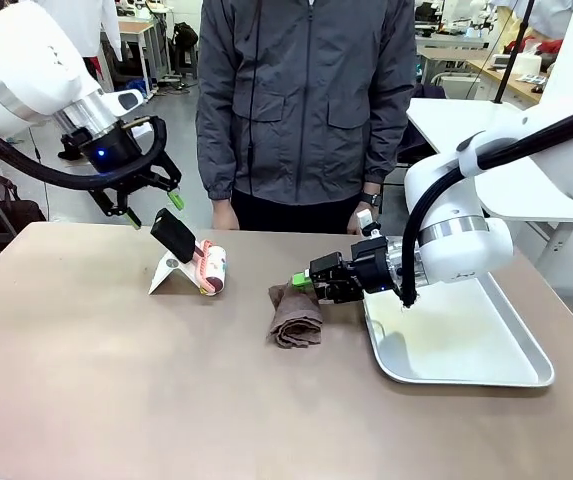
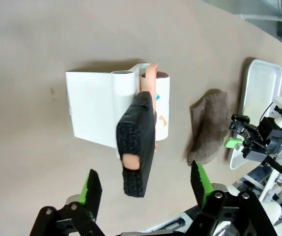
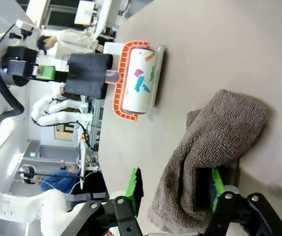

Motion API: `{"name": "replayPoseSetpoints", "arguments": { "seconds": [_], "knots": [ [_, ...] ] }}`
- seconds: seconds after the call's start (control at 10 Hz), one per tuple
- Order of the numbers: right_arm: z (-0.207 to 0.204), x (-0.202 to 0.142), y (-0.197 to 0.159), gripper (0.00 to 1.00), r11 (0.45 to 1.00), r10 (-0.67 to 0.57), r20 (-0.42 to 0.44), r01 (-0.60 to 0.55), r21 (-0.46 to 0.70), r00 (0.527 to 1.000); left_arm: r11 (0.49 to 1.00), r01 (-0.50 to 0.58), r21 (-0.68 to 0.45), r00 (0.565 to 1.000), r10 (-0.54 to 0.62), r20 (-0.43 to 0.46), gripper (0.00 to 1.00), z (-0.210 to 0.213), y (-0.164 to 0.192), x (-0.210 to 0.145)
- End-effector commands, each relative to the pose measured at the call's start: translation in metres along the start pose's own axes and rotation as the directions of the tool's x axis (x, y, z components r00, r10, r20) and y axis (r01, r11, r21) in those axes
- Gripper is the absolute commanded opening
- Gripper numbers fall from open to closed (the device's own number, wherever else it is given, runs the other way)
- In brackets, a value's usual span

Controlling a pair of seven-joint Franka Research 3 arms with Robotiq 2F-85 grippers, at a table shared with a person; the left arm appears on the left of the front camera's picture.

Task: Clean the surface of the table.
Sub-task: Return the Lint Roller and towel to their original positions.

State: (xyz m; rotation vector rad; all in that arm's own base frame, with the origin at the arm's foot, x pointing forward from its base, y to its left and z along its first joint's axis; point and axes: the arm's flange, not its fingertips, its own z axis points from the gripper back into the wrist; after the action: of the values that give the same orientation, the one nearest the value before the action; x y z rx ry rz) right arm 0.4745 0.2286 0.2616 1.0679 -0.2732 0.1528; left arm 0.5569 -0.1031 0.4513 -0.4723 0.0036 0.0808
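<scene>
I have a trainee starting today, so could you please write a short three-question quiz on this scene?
1. True or false: the brown cloth lies inside the silver tray.
2. Which hand is at the cloth: A) left hand, B) right hand?
3. What stands on the table below the left hand?

Key: 1. False, it lies on the table beside the tray. 2. B. 3. A lint roller with a black handle, in a white stand.
</scene>
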Motion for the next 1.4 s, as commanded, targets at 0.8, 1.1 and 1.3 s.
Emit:
{"name": "replayPoseSetpoints", "arguments": {
  "seconds": [0.8,1.1,1.3],
  "knots": [
    [0.11,-0.007,0.043,1.0,0.997,-0.027,0.079,0.021,0.073,0.997,0.899,0.222,-0.378,0.972,-0.171,0.164,1.0,0.096,0.103,-0.133],
    [0.169,-0.05,0.041,1.0,0.95,-0.142,0.026,0.129,0.283,0.99,0.755,0.252,-0.605,0.966,-0.153,0.21,1.0,0.083,0.158,-0.148],
    [0.213,-0.062,0.033,1.0,0.913,-0.218,-0.005,0.205,0.354,0.976,0.632,0.301,-0.715,0.953,-0.162,0.258,1.0,0.048,0.169,-0.125]
  ]
}}
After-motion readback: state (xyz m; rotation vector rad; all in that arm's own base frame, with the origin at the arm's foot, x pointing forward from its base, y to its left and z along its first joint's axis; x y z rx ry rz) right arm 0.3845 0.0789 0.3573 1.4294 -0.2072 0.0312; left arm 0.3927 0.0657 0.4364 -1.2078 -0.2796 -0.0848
